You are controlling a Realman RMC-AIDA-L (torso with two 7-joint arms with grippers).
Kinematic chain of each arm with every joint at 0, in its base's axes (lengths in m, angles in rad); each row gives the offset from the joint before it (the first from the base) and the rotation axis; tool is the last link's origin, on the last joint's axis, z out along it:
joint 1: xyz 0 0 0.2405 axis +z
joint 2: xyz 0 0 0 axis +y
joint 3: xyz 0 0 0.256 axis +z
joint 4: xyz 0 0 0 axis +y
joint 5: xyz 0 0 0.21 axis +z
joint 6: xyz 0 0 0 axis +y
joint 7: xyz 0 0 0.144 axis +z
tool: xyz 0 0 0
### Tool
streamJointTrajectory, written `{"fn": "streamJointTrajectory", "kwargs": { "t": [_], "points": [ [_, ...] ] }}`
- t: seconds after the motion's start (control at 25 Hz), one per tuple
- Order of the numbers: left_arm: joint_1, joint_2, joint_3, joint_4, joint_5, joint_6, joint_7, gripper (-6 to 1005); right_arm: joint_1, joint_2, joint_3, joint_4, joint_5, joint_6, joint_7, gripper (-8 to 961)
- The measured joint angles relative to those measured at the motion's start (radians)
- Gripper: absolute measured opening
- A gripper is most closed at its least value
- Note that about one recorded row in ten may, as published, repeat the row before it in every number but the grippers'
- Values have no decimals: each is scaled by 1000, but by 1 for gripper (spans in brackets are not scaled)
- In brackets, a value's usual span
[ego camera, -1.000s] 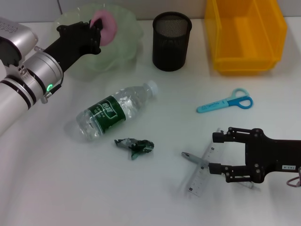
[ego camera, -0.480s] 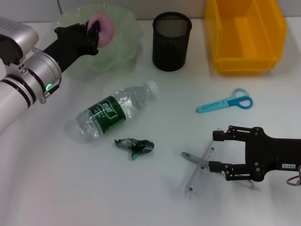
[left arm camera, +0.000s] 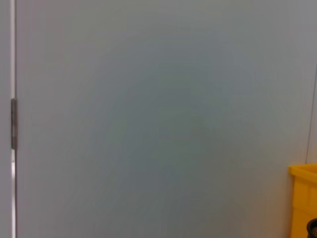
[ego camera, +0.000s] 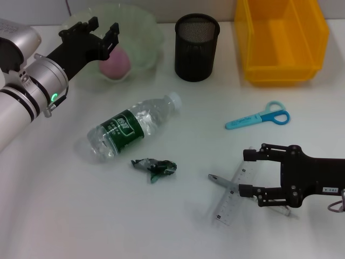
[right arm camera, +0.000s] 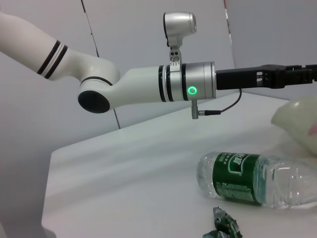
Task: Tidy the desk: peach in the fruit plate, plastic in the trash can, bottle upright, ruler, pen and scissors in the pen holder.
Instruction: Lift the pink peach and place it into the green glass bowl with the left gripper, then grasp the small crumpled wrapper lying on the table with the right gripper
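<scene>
From the head view, the left gripper (ego camera: 97, 26) hangs spread over the fruit plate (ego camera: 145, 51), the peach (ego camera: 115, 63) lying inside. The right gripper (ego camera: 248, 172), also spread, straddles the ruler (ego camera: 229, 200). Both the head view and the right wrist view show the bottle's (right arm camera: 252, 179) base end.

- The left gripper (ego camera: 98, 31) now has its fingers spread apart over the fruit plate (ego camera: 145, 32); a second ago they were closed around the peach (ego camera: 115, 63).
- The peach is no longer held up between the fingers: it lies inside the fruit plate, lower than before and just beneath the gripper.
- The left gripper sits slightly farther left than a second ago.
</scene>
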State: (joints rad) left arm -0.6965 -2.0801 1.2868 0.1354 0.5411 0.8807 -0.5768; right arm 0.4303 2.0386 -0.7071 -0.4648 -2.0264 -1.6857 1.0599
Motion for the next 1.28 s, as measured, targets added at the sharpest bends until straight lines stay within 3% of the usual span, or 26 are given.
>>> {"fn": "streamJointTrajectory", "kwargs": {
  "t": [0.28, 0.48, 0.68, 1.0, 1.28],
  "points": [
    [-6, 0, -1, -4, -2, -8, -1, 639, -2, 0, 0, 0, 0, 0, 0, 800],
    [-8, 0, -1, -4, -2, -6, -4, 729, -5, 0, 0, 0, 0, 0, 0, 800],
    [20, 5, 19, 19, 17, 85, -149, 818, -7, 0, 0, 0, 1, 0, 0, 801],
    [140, 17, 129, 197, 169, 297, -358, 813, -7, 0, 0, -1, 1, 0, 0, 800],
    [172, 40, 131, 211, 340, 501, -436, 813, -8, -4, 0, -2, 1, 0, 0, 801]
  ]
}}
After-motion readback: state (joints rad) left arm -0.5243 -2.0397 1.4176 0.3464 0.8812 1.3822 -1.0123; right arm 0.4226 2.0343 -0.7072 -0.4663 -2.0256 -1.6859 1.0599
